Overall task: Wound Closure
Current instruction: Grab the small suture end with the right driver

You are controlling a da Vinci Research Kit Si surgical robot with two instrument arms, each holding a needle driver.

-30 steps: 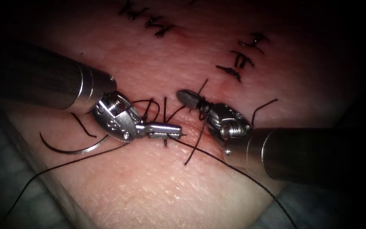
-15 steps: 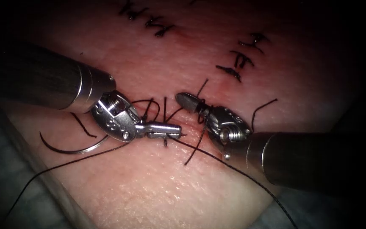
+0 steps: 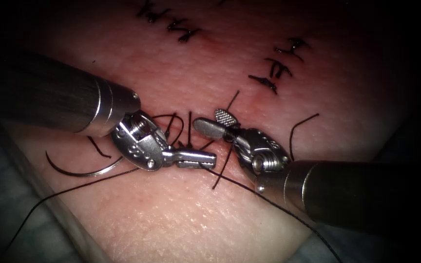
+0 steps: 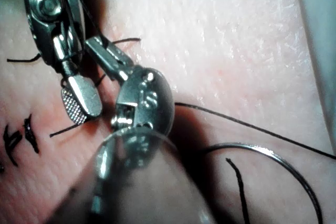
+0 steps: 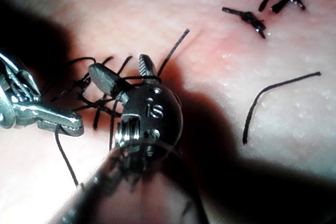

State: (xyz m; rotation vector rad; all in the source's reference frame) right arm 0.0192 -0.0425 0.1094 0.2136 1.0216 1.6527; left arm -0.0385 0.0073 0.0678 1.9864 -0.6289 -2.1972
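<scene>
The right tool (image 3: 215, 122) has its jaws parted over the cut (image 3: 191, 141), one jaw showing its ridged face, and nothing is gripped between them. Thread (image 3: 227, 156) is wrapped around the base of those jaws, right at the hinge, and a strand hangs down from there across the tissue (image 3: 181, 214). From the right wrist view the same tool (image 5: 123, 74) stands spread, the loop (image 5: 137, 79) crossing both jaws.

Just left of the cut, the left tool (image 3: 205, 158) lies flat with its jaws closed on a length of thread above the tissue. Its tip almost touches the right tool's lower jaw. In the left wrist view that tool (image 4: 102, 51) is clamped, a dark strand running past it.

The needle (image 3: 81, 170) lies free on the tissue, well left of the cut, below the left tool's shaft, held by neither tool and not in the tissue. Its curve shows again at (image 4: 283, 169).

Cut ends (image 3: 300, 129) lie right of the cut.
</scene>
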